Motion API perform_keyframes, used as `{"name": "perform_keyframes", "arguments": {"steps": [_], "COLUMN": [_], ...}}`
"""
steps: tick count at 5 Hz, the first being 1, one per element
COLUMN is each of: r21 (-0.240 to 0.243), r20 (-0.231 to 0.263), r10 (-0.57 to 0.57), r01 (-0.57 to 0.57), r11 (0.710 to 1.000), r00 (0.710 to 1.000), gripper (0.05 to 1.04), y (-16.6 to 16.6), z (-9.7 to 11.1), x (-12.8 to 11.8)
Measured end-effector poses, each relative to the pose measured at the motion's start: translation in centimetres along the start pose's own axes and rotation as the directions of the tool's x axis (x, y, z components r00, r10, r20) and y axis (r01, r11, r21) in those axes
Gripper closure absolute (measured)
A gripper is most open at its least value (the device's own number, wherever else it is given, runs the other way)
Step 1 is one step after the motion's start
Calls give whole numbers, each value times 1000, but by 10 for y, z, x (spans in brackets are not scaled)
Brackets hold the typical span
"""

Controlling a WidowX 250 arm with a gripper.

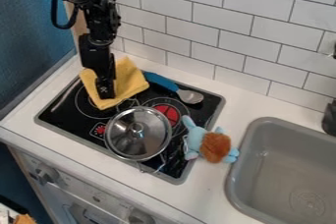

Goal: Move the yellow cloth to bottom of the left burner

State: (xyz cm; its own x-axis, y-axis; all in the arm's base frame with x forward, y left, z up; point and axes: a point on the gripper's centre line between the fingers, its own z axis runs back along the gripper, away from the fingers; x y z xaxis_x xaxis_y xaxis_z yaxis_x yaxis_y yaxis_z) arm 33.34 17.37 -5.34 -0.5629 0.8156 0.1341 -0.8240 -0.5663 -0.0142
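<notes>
Here we are at upper left in the frame, the black hand [105, 90] down at the yellow cloth [133, 84], and we can't tell how far it's open or whether it has hold. The cloth laps the stove's [58, 113] back edge, the metal lid [125, 144] sits nearer us, and the toy [215, 147] straddles the right edge, just beside the sink [234, 181].

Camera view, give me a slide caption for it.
Robot gripper at a yellow cloth on a black stovetop, near a shiny lid, blue-handled spoon and plush toy.
</notes>
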Motion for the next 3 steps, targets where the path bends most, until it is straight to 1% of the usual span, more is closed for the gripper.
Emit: {"name": "perform_keyframes", "arguments": {"steps": [1,2,3], "r21": [10,28,51], "r20": [-3,14,24], "r10": [38,82,140], "r01": [-38,-82,-141], "r11": [999,996,989], "r00": [999,997,990], "gripper": [84,84,84], "y": [10,23,36], "z": [-2,-4,-6], "x": [14,30,52]}}
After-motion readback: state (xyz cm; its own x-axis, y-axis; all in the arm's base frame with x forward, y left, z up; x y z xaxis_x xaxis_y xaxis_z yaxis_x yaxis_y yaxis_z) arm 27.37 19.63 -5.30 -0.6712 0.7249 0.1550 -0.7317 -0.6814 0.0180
